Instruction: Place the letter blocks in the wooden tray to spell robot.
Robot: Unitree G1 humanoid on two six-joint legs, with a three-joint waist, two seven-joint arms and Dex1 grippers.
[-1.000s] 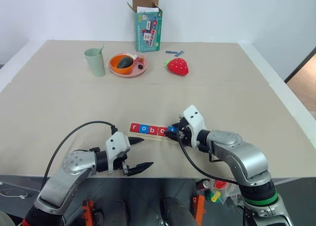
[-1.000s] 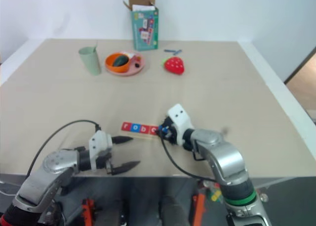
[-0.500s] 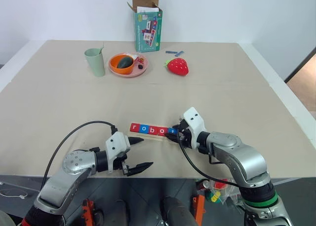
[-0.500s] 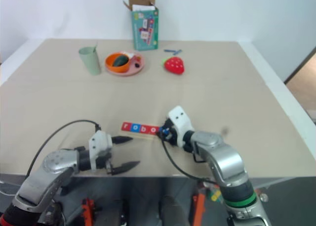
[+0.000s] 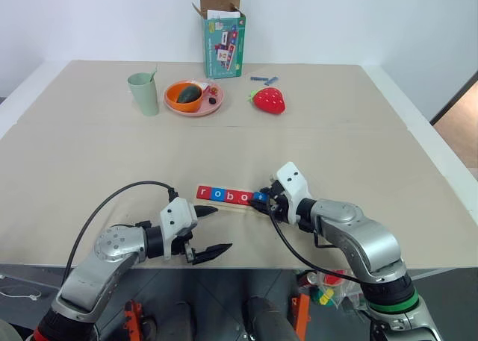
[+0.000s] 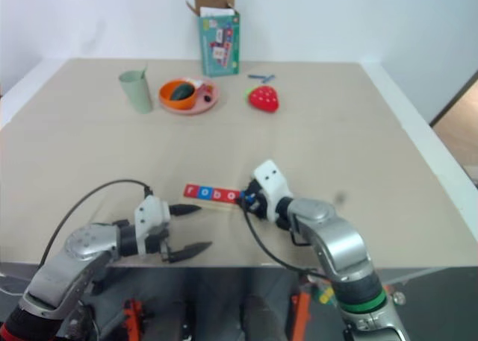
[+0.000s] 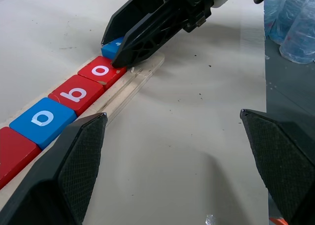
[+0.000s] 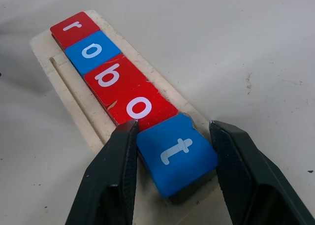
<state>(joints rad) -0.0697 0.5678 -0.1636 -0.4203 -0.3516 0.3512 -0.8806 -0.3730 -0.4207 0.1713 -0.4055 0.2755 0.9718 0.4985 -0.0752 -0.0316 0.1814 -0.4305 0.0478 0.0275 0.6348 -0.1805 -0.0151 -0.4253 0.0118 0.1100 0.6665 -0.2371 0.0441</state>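
The wooden tray (image 8: 83, 114) lies near the table's front edge. In it sit letter blocks (image 5: 226, 195) in a row: red r, blue o, red b, red o. A blue t block (image 8: 176, 152) is at the row's right end, slightly askew over the tray's end. My right gripper (image 5: 263, 199) is shut on it, one finger on each side. My left gripper (image 5: 219, 229) stands open in front of the tray's left end, holding nothing. In the left wrist view, the right gripper (image 7: 118, 50) shows at the far end of the row.
At the back stand a green cup (image 5: 143, 93), a round plate (image 5: 194, 97) with an orange bowl, a red strawberry toy (image 5: 269, 100) and a teal box (image 5: 223, 39). The table's front edge runs just under my left gripper.
My right wrist has sunk very slightly at the tray's right end with the blue t block in its grip. The left arm has kept still.
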